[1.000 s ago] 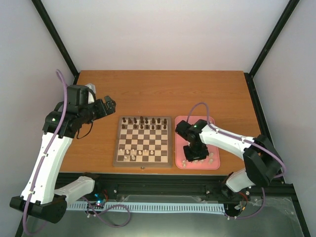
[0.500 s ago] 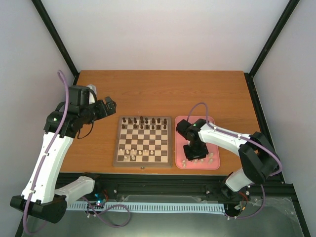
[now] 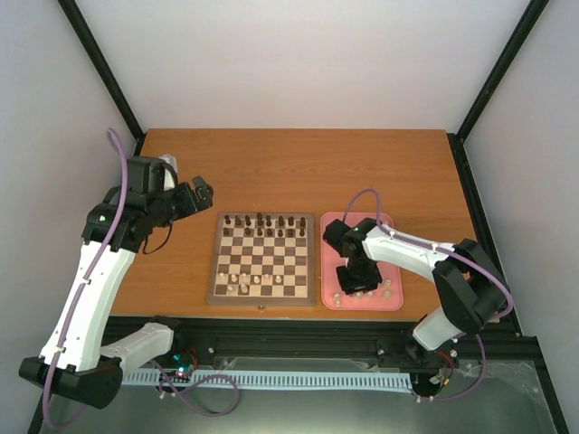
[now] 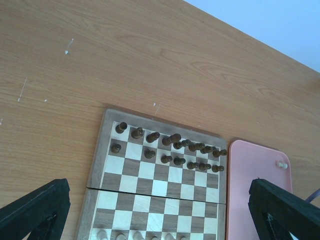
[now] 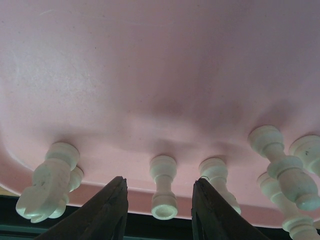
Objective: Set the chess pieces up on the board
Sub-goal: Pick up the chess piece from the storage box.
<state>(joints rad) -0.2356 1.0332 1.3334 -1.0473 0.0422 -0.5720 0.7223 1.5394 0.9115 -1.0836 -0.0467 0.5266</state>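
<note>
The board point(image 3: 262, 258) lies mid-table, with dark chessmen point(image 3: 262, 221) along its far rows and a few cream chess pieces point(image 3: 258, 282) near its front edge. More cream pieces point(image 3: 384, 289) stand in the pink tray point(image 3: 328, 276) to its right. My right gripper point(image 3: 355, 280) reaches down into the tray. In the right wrist view it point(image 5: 160, 210) is open, with a small cream piece point(image 5: 164, 192) upright between the fingers and touched by neither. The right finger point(image 5: 212, 210) overlaps a neighbouring piece point(image 5: 217, 172). My left gripper point(image 3: 201, 192) hangs open left of the board, holding nothing.
In the left wrist view the board point(image 4: 160, 175) fills the lower middle, with the tray point(image 4: 255, 165) and one cream piece point(image 4: 282, 164) beside it. A knight-shaped piece point(image 5: 45, 187) and taller pieces point(image 5: 282, 165) flank the right gripper. The tray's near rim is close below.
The right arm's elbow has shifted slightly left while its gripper stays low over the tray's front. The left arm has not moved.
</note>
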